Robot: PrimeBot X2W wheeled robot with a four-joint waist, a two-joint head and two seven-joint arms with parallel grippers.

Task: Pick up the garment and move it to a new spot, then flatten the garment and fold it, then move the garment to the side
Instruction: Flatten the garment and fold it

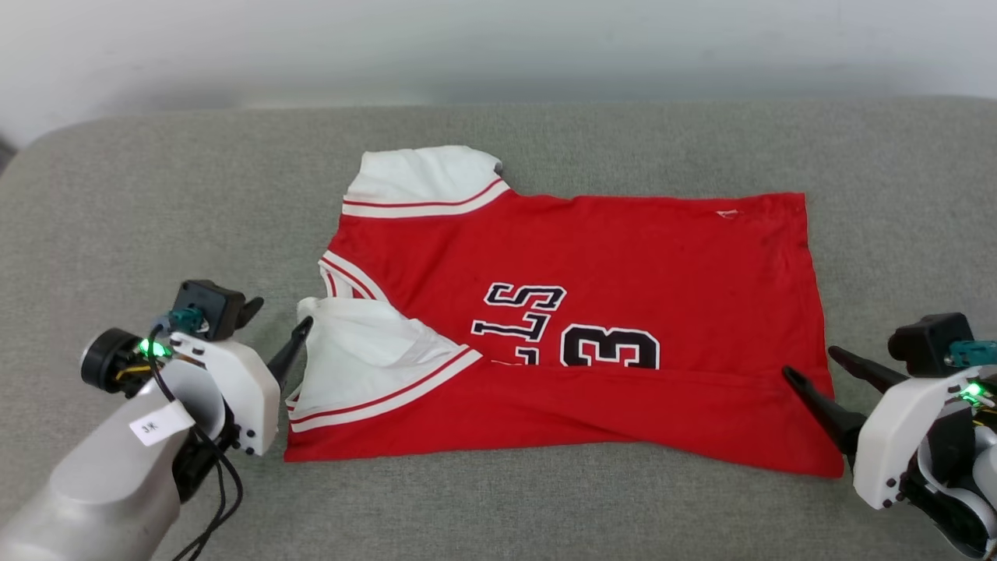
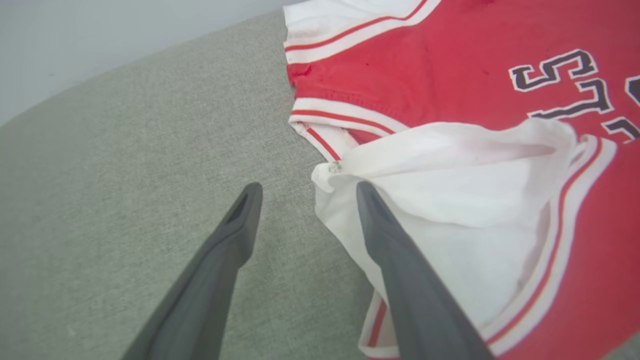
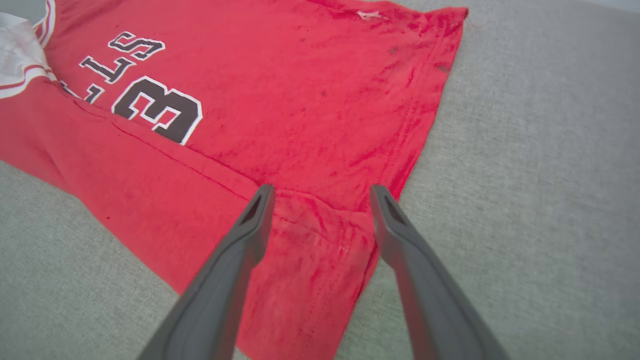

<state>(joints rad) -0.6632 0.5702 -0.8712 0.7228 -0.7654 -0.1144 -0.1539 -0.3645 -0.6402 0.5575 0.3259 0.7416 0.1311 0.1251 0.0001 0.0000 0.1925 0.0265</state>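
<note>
Left gripper (image 1: 280, 313) stands wide and empty at the near white sleeve (image 1: 366, 351); right gripper (image 1: 810, 362), equally wide, is at the near hem corner (image 1: 802, 440). Between them the red jersey (image 1: 623, 257) lies on the grey cushion (image 1: 156, 195), its near edge folded over the lettering. The cloth looks light, limp and likely to sag, so pinching doubled corners seems safest.

**Garment mid-surface, 1 gripper at each end**

The garment (image 1: 592, 257) lies flat in the middle of the upholstered surface (image 1: 156, 195), neck to the left and hem to the right. Its near edge is folded over onto the lettering. The left gripper (image 1: 281, 312) sits just beside the near sleeve (image 1: 366, 351). The right gripper (image 1: 810, 361) straddles the hem's near corner. A wall (image 1: 498, 47) stands behind.
</note>
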